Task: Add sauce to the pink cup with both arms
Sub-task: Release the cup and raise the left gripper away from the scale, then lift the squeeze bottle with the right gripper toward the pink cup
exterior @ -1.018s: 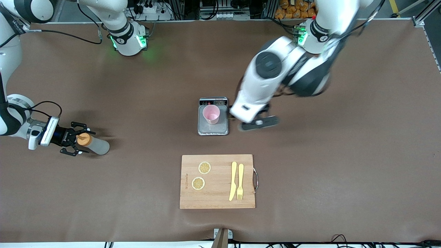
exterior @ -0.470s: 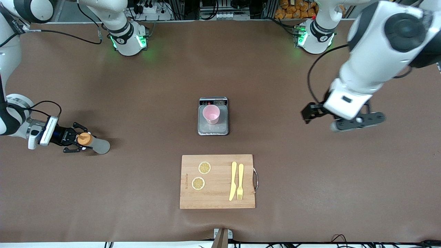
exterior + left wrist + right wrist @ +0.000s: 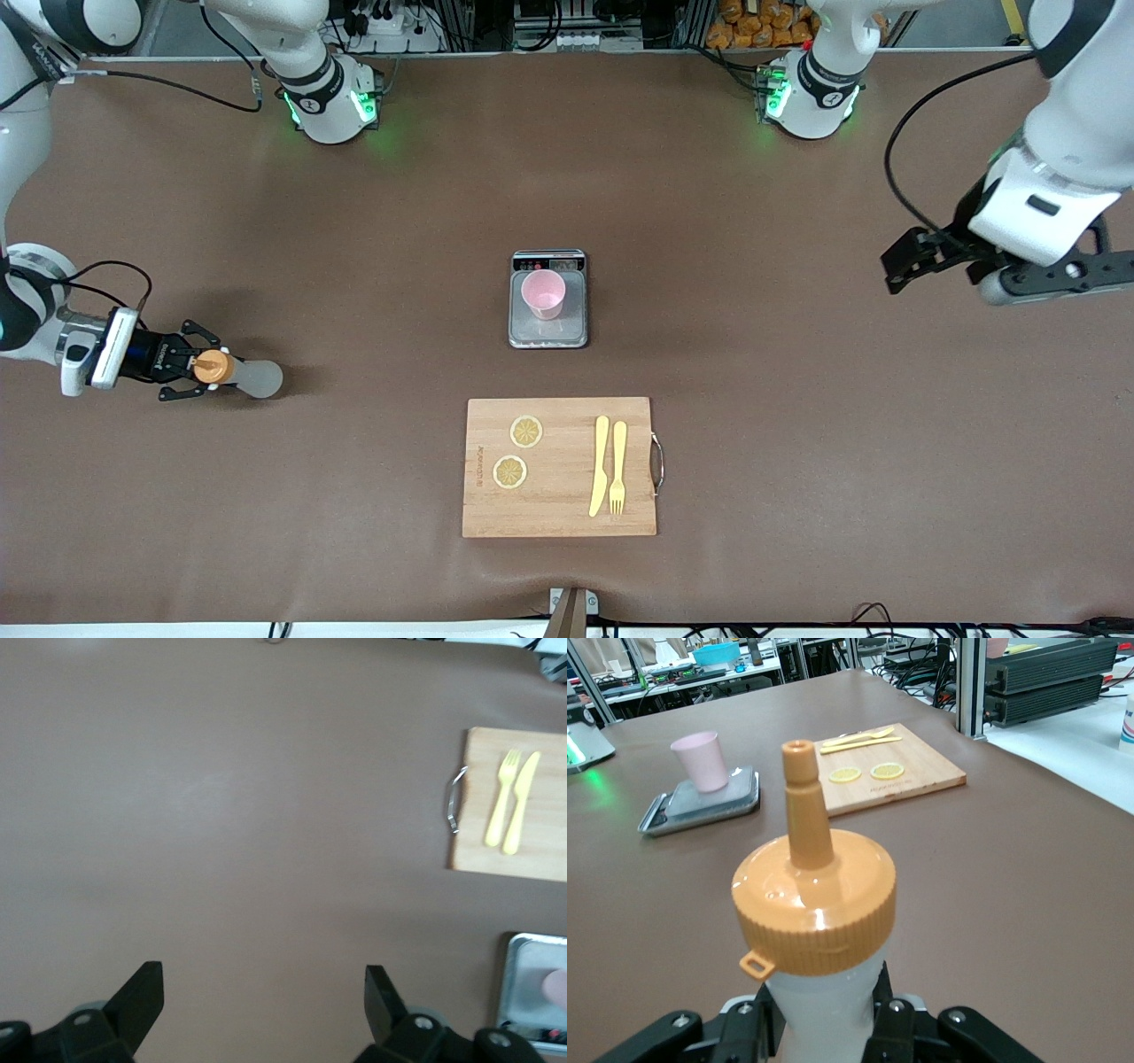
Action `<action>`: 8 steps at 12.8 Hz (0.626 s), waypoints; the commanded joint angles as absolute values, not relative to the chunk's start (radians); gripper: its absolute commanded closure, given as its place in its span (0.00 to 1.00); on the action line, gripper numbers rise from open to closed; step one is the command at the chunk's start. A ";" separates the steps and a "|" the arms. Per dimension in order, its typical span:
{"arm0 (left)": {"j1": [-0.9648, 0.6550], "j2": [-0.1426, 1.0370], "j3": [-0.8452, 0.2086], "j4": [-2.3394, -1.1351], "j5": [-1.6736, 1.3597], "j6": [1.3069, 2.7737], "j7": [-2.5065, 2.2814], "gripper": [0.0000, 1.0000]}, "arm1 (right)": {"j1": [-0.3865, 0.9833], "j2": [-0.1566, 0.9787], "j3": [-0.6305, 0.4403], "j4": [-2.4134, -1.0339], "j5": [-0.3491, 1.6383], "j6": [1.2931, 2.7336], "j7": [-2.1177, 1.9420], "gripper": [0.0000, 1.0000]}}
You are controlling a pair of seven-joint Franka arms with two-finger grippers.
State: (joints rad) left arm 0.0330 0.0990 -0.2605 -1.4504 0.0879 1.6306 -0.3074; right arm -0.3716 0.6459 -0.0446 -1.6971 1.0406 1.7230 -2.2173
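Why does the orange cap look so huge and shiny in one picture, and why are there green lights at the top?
In the right wrist view the camera sits right beside the sauce bottle, so its orange cap fills the picture and a small white glint of room light shows on it. In the front view the green glow comes from lamps on the two arm bases, and it tints the table beside them.
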 commanded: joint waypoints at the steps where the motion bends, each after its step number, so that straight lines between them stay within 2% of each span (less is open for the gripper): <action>1: -0.002 0.040 -0.186 -1.486 0.094 1.588 -0.213 0.00 | -0.295 0.585 -0.054 -1.686 1.045 1.715 -2.117 1.00; 5: 0.005 0.038 -0.186 -1.485 0.092 1.569 -0.213 0.00 | -0.181 0.565 -0.052 -1.614 0.902 1.715 -2.010 1.00; 8: 0.011 0.038 -0.189 -1.488 0.034 1.559 -0.230 0.00 | -0.109 0.531 -0.054 -1.615 0.815 1.709 -1.990 1.00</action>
